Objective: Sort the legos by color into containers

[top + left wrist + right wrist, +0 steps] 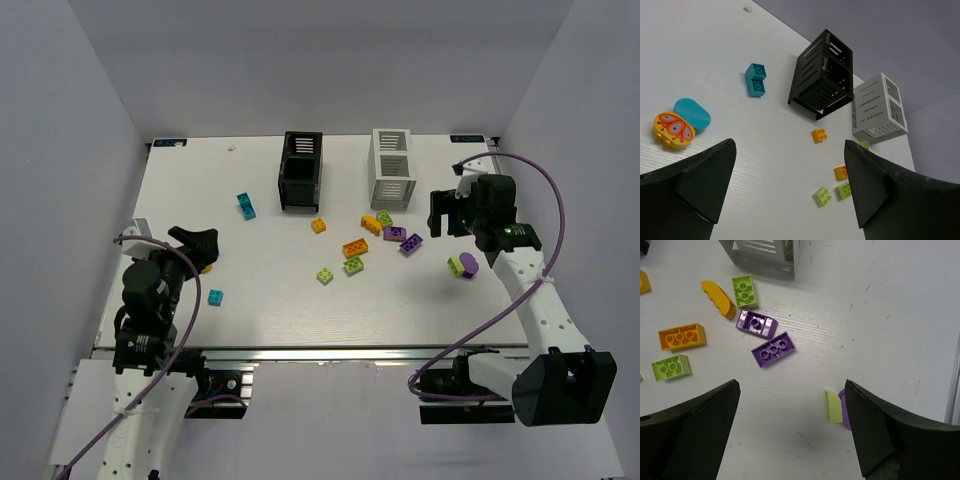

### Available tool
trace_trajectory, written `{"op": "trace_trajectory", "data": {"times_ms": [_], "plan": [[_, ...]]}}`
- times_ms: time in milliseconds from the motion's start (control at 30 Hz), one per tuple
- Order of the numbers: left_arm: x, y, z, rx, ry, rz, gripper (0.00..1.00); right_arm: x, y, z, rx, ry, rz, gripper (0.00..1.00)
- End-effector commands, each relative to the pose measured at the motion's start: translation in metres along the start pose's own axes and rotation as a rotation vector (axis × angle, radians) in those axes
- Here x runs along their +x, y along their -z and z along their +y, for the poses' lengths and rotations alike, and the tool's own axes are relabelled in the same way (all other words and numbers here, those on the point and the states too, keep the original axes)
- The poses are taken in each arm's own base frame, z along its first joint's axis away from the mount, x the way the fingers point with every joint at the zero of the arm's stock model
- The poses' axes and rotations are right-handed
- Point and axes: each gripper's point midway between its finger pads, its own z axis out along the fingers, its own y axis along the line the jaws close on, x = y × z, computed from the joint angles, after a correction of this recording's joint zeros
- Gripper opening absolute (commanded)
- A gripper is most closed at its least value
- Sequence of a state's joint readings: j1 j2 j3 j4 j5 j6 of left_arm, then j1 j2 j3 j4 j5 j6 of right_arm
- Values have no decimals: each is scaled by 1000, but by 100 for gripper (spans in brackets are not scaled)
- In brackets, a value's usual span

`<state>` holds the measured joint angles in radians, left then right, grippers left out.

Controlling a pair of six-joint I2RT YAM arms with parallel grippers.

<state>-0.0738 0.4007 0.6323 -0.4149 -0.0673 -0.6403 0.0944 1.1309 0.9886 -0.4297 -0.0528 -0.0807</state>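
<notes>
While left claw [789, 172], right claw [791, 412] gape empty, legos [355, 246] scatter white table [270, 305], grey walls [300, 60] enclose.

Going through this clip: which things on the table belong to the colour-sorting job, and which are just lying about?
Part of the job:
- black container
- white container
- loose legos, e.g. cyan brick, orange brick, lime brick, purple brick

Just lying about:
- small white scrap at the far edge
- dark tag at the far-left corner

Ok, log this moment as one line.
left gripper open, empty | right gripper open, empty | legos scattered on table | black box, white box upright
</notes>
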Motion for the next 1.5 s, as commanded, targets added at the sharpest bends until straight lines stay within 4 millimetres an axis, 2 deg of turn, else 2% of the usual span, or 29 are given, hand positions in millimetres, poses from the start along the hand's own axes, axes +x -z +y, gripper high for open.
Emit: {"op": "trace_trajectory", "data": {"times_ms": [0,67,133,167,200,233,267,333,367,433,467,500,533,567,600,633,667,700,733,767,800,933,1067,1133,1267,1467], "plan": [[7,4,-6,38,10,38,98,-19,11,5,-30,45,-56,90],[9,3,-7,47,20,41,98,-13,15,20,-131,149,-64,90],[8,1,-8,52,23,35,98,-12,33,54,-362,411,-146,90],[13,1,-12,73,26,60,98,9,42,69,-477,499,-120,90],[14,0,-12,77,26,62,98,14,60,95,-637,588,-187,89],[14,-1,-13,82,26,66,97,21,65,101,-688,711,-228,90],[17,-2,-14,86,27,76,93,35,67,107,-731,724,-213,89],[18,-3,-15,95,29,82,85,41,75,117,-775,804,-262,89],[19,-3,-16,105,32,87,68,51,76,121,-805,824,-249,89],[22,-4,-18,112,38,101,43,53,74,122,-805,811,-243,90],[24,-4,-18,112,46,108,16,55,74,124,-812,767,-219,88],[27,-4,-18,115,51,119,8,58,69,123,-815,736,-186,84],[28,-4,-19,121,60,126,5,59,65,122,-802,707,-157,68],[29,-4,-21,131,65,128,5,60,60,118,-760,614,-102,60],[33,-4,-21,137,74,142,12,57,52,115,-741,577,-80,53],[35,-3,-21,138,96,148,22,58,48,113,-725,552,-57,44],[38,-4,-21,139,105,156,36,60,45,110,-703,520,-28,44],[43,-4,-18,134,115,167,60,59,40,107,-683,511,-18,48],[44,-4,-18,138,124,170,68,58,37,104,-662,501,-12,69],[46,-4,-17,132,126,171,74,57,31,96,-609,497,2,82],[47,-4,-16,132,127,173,80,55,28,93,-583,486,5,89],[46,-3,-14,122,125,167,85,52,16,77,-481,440,42,89],[47,-4,-12,114,133,164,85,53,-1,55,-314,279,124,89],[49,-5,-11,114,141,166,85,56,-5,52,-290,235,143,89],[53,-10,-10,119,153,170,85,62,-14,44,-261,266,157,89],[58,-25,-11,118,151,191,84,71,-42,35,-237,231,240,88]]}}
